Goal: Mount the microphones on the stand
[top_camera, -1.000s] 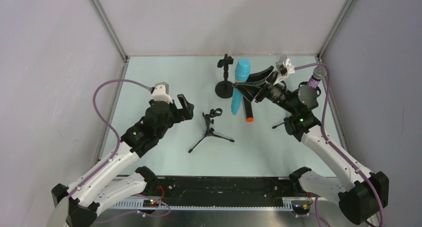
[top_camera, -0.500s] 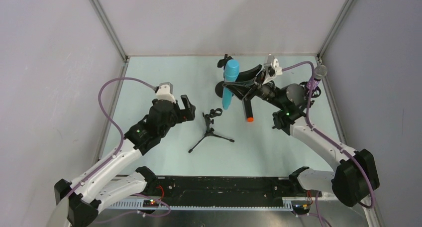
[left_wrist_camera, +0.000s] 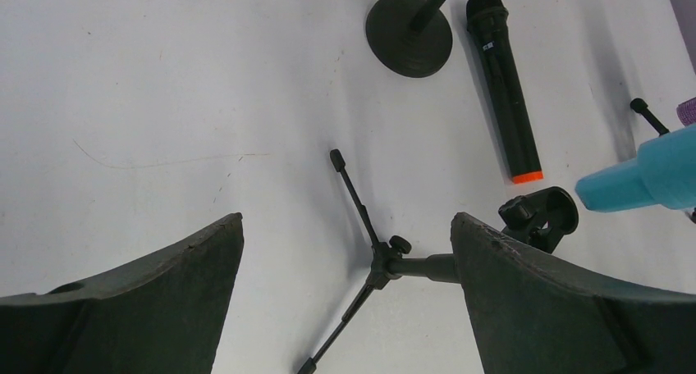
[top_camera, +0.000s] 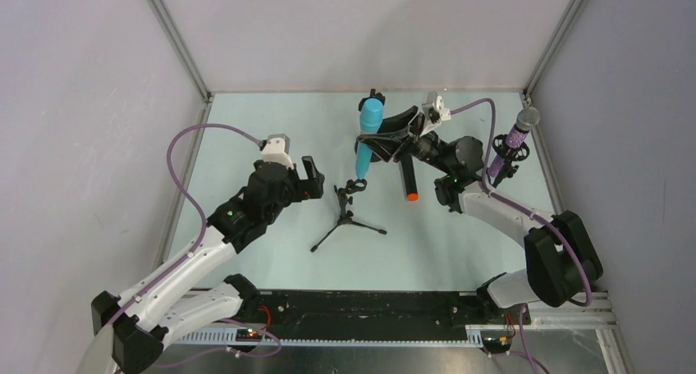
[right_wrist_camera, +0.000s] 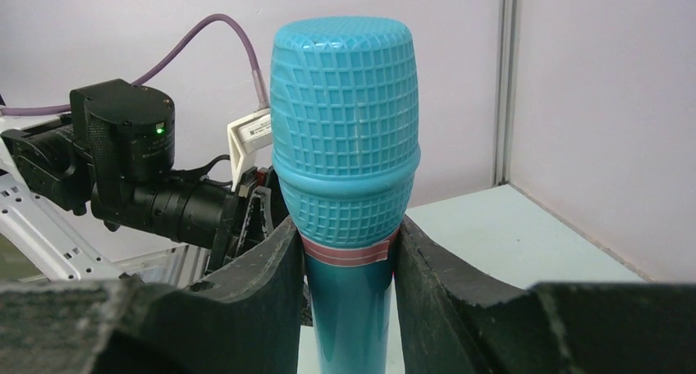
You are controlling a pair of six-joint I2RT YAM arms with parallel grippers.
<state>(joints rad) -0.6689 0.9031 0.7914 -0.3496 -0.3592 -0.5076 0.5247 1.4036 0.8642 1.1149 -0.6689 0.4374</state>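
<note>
Pale green table [top_camera: 246, 128] between grey walls. From above: cyan microphone [top_camera: 370, 114] clamped in right gripper [top_camera: 376, 142], tip down near clip [top_camera: 354, 185] of tripod stand [top_camera: 349, 214]. Left wrist: left gripper [left_wrist_camera: 346, 226] wide open, facing the stand, black microphone [left_wrist_camera: 502, 87] farther right. Right wrist: fingers [right_wrist_camera: 246, 300] squeezing the cyan shaft.

Colours: the cyan microphone [right_wrist_camera: 345, 144] is solid cyan, its head moulded in a square grid pattern, with a thin red band [right_wrist_camera: 349, 251] beneath. The black microphone [left_wrist_camera: 503, 87] is matte black with an orange end cap [left_wrist_camera: 526, 176]; the purple microphone [top_camera: 514, 140] has a glittery purple body and a silver head [top_camera: 528, 118]. The tripod stand [top_camera: 348, 216] and round-base stand [left_wrist_camera: 409, 25] are both plain black, on a pale mint desk [top_camera: 263, 128].
</note>
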